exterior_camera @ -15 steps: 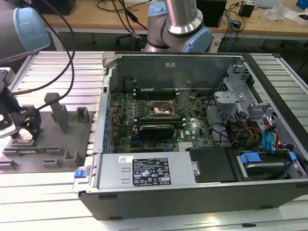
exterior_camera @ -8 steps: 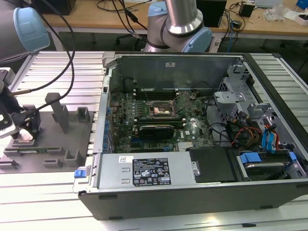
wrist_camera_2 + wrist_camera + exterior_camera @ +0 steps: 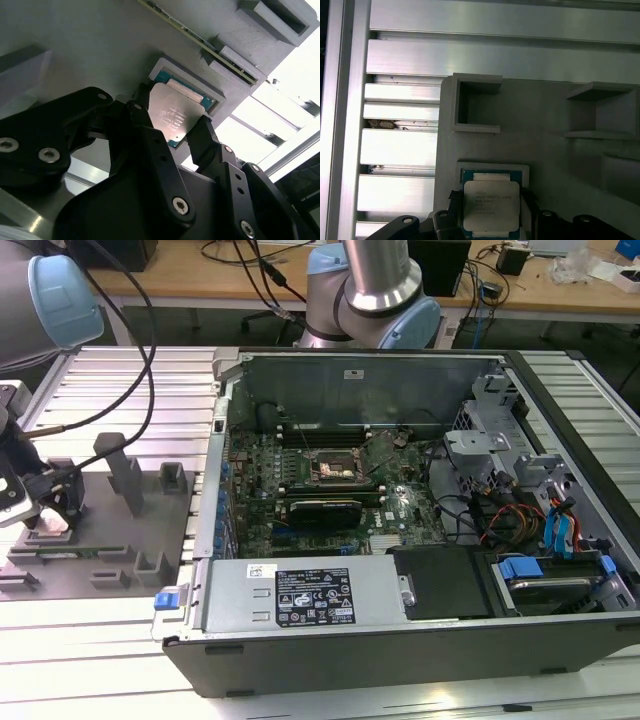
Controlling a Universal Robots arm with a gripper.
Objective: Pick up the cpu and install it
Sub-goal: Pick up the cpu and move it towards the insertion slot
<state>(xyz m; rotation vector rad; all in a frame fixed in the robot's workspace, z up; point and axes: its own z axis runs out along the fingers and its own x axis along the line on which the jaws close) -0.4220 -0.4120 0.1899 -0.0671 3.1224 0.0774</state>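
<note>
Worktop (image 3: 110, 640): silver aluminium, built of long ribbed slats with dark grooves between them. You see the same slats in both wrist views (image 3: 400, 150) (image 3: 280, 117).

Light: comes from overhead. The slats throw pale streaks in the exterior view, and they glare almost white in the second wrist view.

Behind the worktop: a long, pale wooden desk (image 3: 200, 285) runs across the back of the exterior view. On it you have loose black cables (image 3: 235, 252), a black box (image 3: 440, 265) and a crumpled clear plastic wrapper (image 3: 600, 268) toward the exterior view's right.

Floor (image 3: 190, 328): dark, in shadow beneath the desk.
</note>
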